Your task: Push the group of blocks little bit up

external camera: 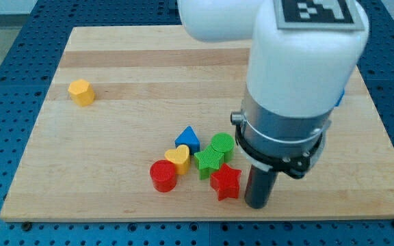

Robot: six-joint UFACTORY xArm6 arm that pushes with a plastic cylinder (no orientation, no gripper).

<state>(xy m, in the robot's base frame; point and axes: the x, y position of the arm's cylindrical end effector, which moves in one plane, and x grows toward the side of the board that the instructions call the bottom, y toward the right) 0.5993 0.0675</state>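
A group of blocks lies near the view's bottom centre of the wooden board: a red cylinder, a yellow heart, a blue triangle, a green star, a green cylinder and a red star. They touch or nearly touch one another. My tip stands on the board just to the right of the red star, close to it, at the group's lower right.
A yellow hexagon block lies alone near the board's left edge. The arm's white and grey body covers the board's right part. The board's bottom edge runs just below my tip.
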